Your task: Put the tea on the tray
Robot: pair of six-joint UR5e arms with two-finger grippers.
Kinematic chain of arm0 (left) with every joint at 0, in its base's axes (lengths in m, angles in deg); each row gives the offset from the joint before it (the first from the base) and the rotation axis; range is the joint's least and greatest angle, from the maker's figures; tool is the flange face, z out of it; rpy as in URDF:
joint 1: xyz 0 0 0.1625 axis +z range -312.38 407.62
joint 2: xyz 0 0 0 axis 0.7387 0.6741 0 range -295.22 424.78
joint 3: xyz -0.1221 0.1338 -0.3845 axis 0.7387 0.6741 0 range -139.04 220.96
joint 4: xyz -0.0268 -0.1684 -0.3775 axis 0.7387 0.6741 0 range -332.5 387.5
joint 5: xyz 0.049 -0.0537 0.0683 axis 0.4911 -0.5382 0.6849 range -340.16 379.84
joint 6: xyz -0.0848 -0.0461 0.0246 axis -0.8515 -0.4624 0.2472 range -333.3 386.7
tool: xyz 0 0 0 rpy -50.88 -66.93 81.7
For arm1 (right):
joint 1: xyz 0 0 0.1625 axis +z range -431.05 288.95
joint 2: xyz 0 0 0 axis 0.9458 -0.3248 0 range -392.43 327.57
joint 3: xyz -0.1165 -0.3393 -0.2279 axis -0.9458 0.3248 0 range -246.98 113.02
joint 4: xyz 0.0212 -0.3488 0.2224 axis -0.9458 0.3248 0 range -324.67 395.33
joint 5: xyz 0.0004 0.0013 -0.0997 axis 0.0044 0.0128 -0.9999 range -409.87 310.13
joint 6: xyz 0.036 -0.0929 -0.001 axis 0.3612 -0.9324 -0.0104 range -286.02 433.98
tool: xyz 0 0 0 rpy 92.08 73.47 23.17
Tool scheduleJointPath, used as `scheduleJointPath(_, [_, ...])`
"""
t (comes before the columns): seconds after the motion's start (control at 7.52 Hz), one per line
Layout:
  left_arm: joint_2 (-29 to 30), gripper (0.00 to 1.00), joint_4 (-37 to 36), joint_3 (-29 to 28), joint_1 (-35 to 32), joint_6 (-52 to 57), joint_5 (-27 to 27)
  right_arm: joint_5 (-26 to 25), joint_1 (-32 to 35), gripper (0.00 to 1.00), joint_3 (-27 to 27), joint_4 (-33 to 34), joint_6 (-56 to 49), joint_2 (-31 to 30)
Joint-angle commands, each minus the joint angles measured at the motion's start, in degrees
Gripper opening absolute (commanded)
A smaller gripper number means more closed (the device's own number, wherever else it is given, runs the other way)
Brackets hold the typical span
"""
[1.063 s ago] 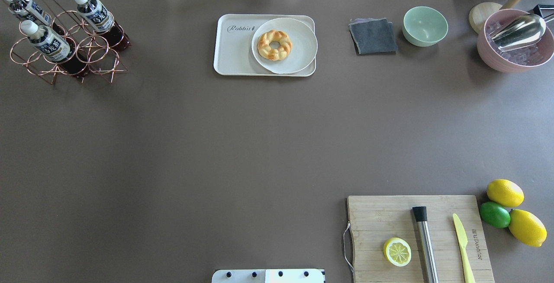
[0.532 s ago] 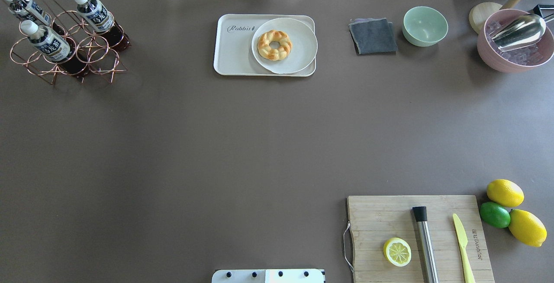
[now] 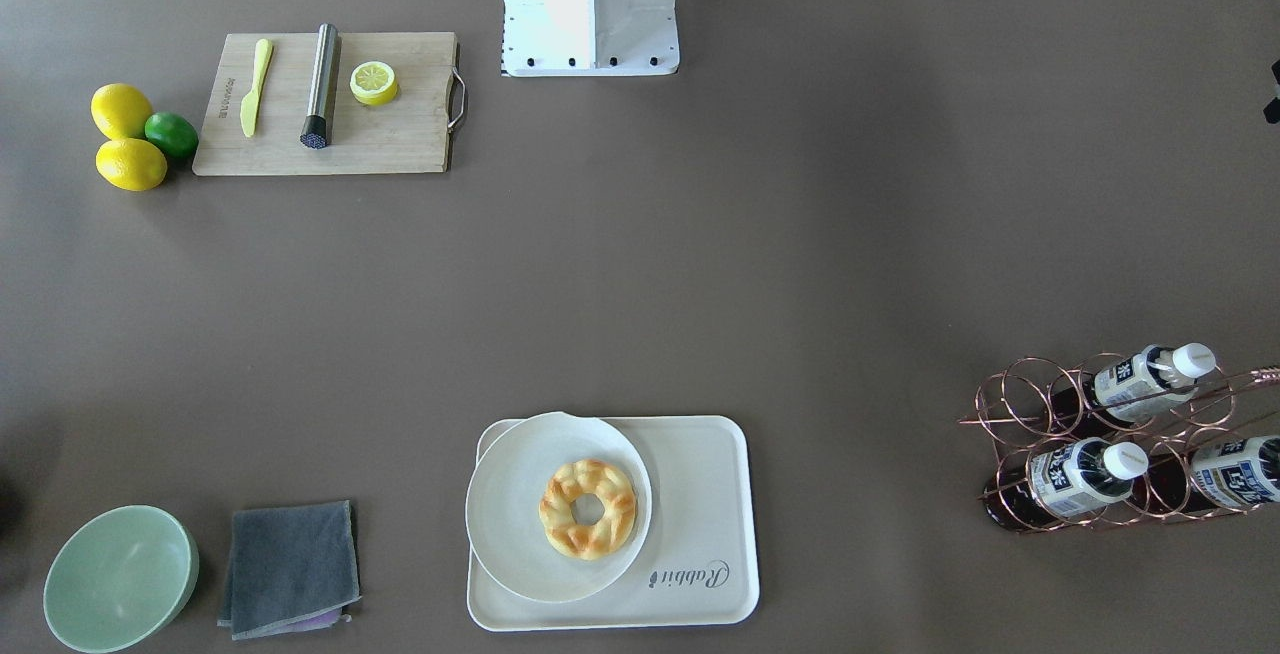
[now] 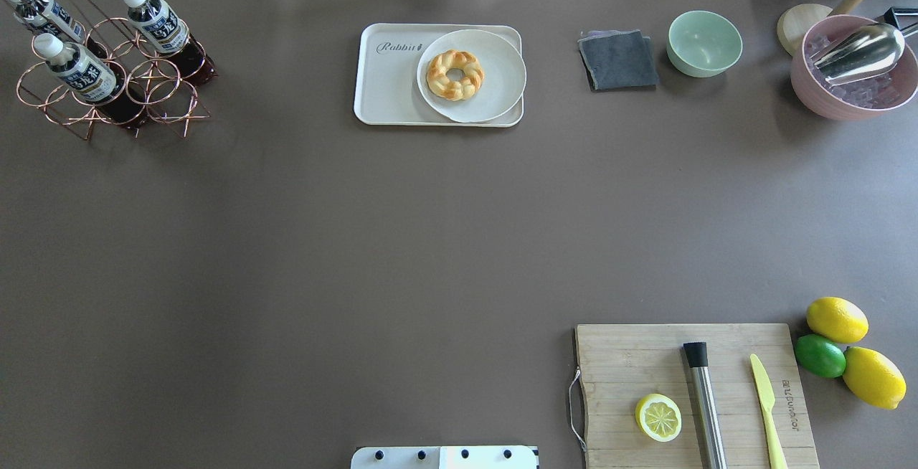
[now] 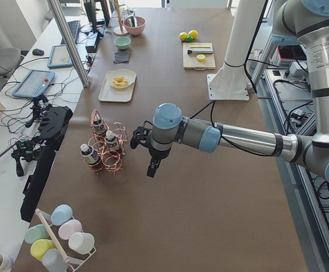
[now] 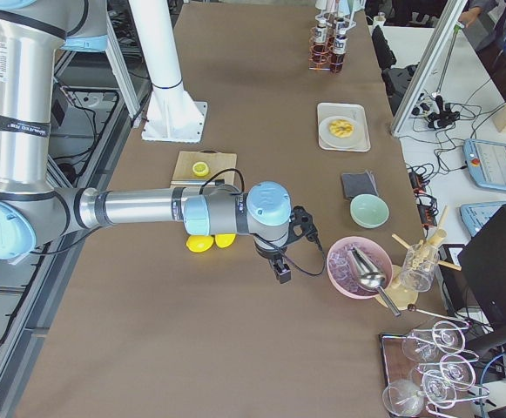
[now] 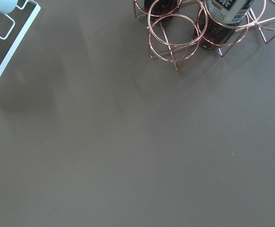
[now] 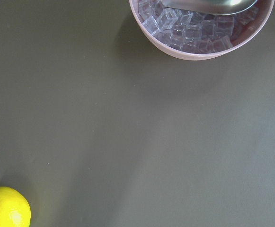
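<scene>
Three tea bottles stand in a copper wire rack [image 4: 154,96] at the far left: one [image 4: 154,22] nearest the tray, one [image 4: 75,67] in front, one [image 4: 39,13] behind. The cream tray [image 4: 391,89] lies far centre; it also shows in the front view [image 3: 700,494]. A white plate [image 4: 495,89] with a doughnut covers its right part. My left gripper [image 5: 152,169] hangs over the table beside the rack [image 5: 110,150], apart from it. My right gripper [image 6: 281,272] hangs near the pink bowl [image 6: 357,266]. Both are open.
A grey cloth [image 4: 618,60], green bowl [image 4: 704,42] and pink ice bowl with metal scoop [image 4: 853,67] stand at the far right. A cutting board [image 4: 645,368] with half lemon, metal rod and yellow knife is near right, with two lemons and a lime [image 4: 819,355] beside it.
</scene>
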Motion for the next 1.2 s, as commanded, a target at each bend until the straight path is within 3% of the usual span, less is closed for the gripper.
scheduleJointPath(0.0, [-0.18, 0.98, 0.09, 0.14, 0.03, 0.2, -0.07, -0.26, 0.14, 1.0, -0.49, 0.0, 0.02, -0.68])
scheduleJointPath(1.06, [-0.27, 0.98, 0.18, 0.14, -0.32, -1.02, -0.07, -2.37, -0.21, 1.0, -1.1, 0.09, -0.06, -0.94])
